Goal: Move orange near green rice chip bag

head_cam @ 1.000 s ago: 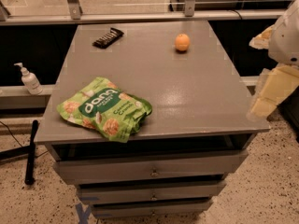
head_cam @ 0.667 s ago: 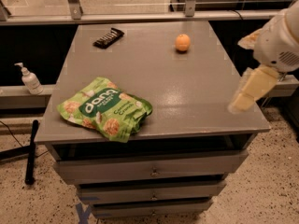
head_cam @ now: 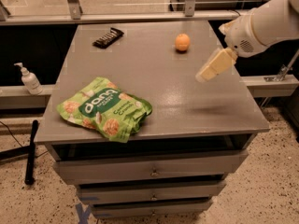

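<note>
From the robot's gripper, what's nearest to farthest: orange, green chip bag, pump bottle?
From the gripper, over the table at its right side:
1. orange, back right.
2. green rice chip bag, front left.
3. pump bottle, far left ledge.

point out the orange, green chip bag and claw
orange (head_cam: 182,42), camera view, middle of the fruit
green rice chip bag (head_cam: 105,108), camera view, centre of its front
claw (head_cam: 205,73), camera view, tip, over the table's (head_cam: 154,85) right side

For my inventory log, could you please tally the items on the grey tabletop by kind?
Fruit: 1, the orange
Snack bags: 1, the green rice chip bag
Wrapped bars: 1, the candy bar
Total: 3
The end effector hovers above the table's right side.
</note>
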Controlling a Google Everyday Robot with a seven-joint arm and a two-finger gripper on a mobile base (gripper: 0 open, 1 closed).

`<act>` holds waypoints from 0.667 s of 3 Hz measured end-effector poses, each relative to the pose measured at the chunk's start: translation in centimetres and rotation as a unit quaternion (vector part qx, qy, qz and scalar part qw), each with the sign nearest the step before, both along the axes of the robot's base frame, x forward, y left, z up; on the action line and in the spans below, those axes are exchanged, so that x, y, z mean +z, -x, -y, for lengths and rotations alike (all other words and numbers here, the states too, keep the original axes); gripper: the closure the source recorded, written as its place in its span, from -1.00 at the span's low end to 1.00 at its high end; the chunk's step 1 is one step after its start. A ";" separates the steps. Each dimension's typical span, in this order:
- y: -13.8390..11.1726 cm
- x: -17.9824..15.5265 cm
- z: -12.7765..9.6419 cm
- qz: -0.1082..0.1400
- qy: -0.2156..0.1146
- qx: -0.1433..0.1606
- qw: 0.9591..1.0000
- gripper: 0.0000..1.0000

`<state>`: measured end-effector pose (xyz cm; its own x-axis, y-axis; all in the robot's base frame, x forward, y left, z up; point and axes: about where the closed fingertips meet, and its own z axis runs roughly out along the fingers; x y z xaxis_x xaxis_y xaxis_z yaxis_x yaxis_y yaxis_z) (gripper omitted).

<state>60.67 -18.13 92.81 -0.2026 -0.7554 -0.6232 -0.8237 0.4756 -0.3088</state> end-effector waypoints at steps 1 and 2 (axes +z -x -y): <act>-5.6 -1.2 -0.6 0.019 -0.050 -0.023 0.998 -1.00; -11.0 -2.8 -0.8 0.026 -0.116 -0.048 0.992 -1.00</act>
<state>71.63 -17.37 90.00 -0.2286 -0.5696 -0.7895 -0.7572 0.6137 -0.2235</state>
